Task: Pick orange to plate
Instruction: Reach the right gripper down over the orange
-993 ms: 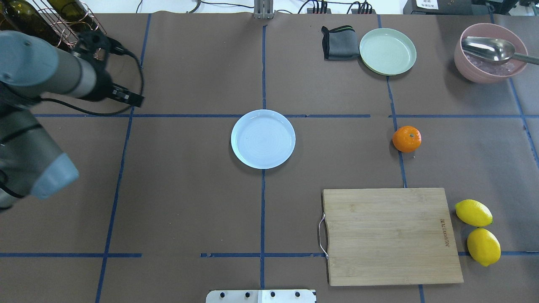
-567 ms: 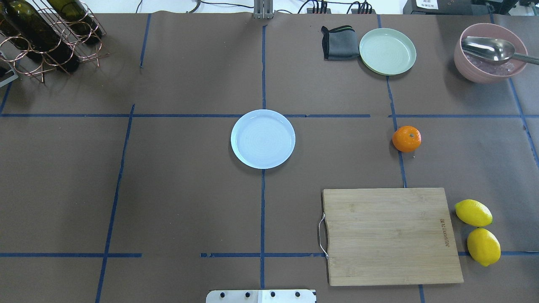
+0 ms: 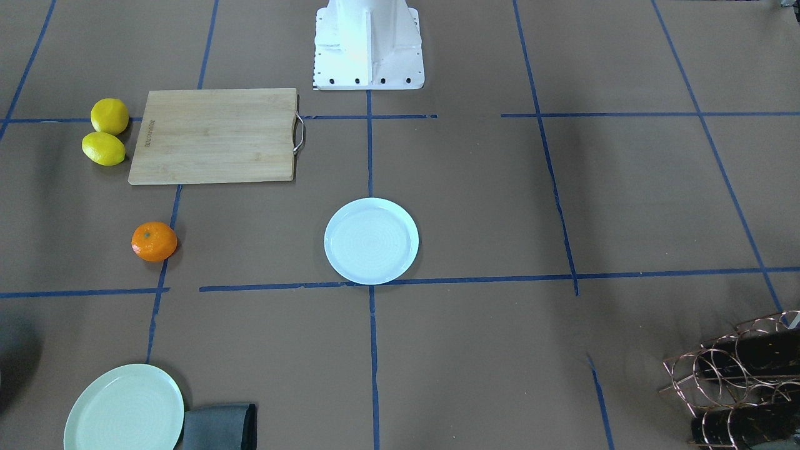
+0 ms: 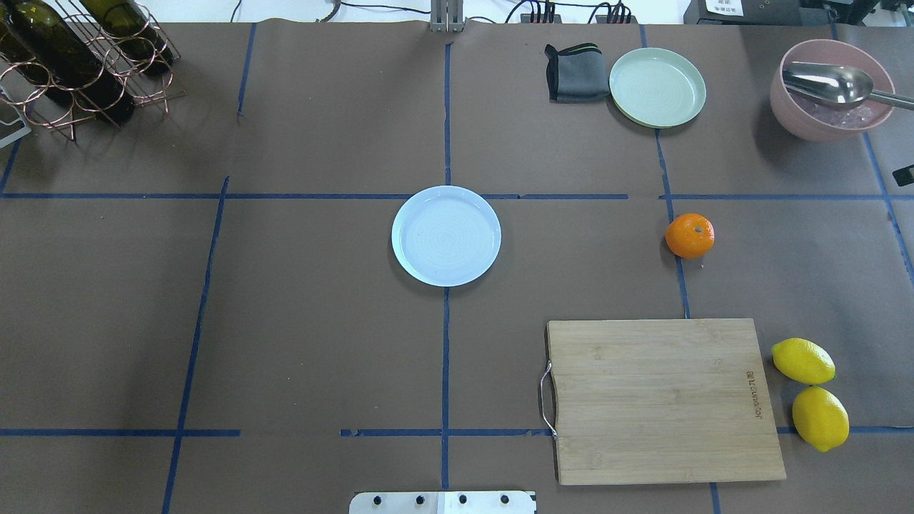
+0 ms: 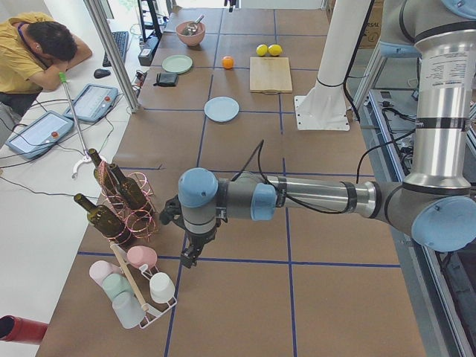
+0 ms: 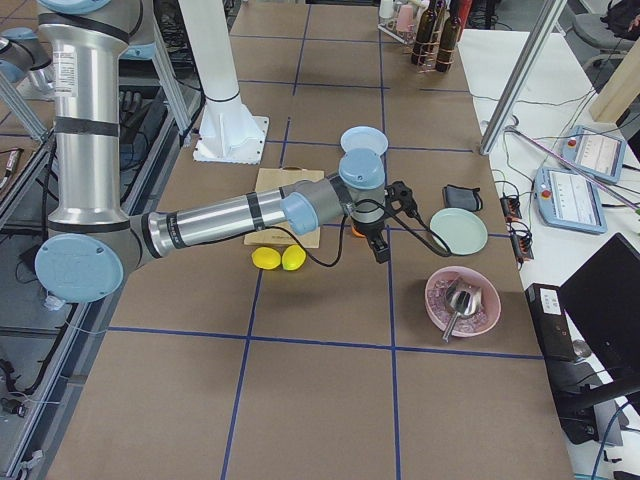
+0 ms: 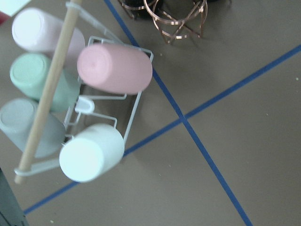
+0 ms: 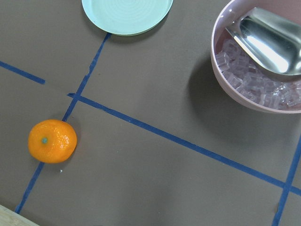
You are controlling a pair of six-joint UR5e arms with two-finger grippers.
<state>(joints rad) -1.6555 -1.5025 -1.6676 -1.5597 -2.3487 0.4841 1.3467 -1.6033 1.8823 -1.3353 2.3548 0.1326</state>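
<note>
Overhead exterior: orange [image 4: 690, 235] rests on counter [image 4: 285, 321] toward right edge, well apart from central plate [image 4: 446, 235]. Pick, transfer outstanding. Right end effector [image 6: 380, 248], left end effector [image 5: 188, 257]: both open, empty.

Brown paper-covered table [image 4: 321, 321], marked into a grid with blue tape lines [image 4: 445, 357].
Along one long side of the table: a long white desk [image 5: 37, 186] with flat grey-framed touch tablets with red buttons [image 5: 93, 103] lying on it.
A slanted aluminium post [image 5: 111, 52] rises between table and desk.
A black monitor [image 6: 612, 300] stands off the table's corner on the same side.
Black cables and plugs [image 4: 543, 11] bunch at that table edge.
On the opposite long side of the table: grey floor [image 6: 25, 350].
Light is even, with soft shadows on the table paper.
</note>
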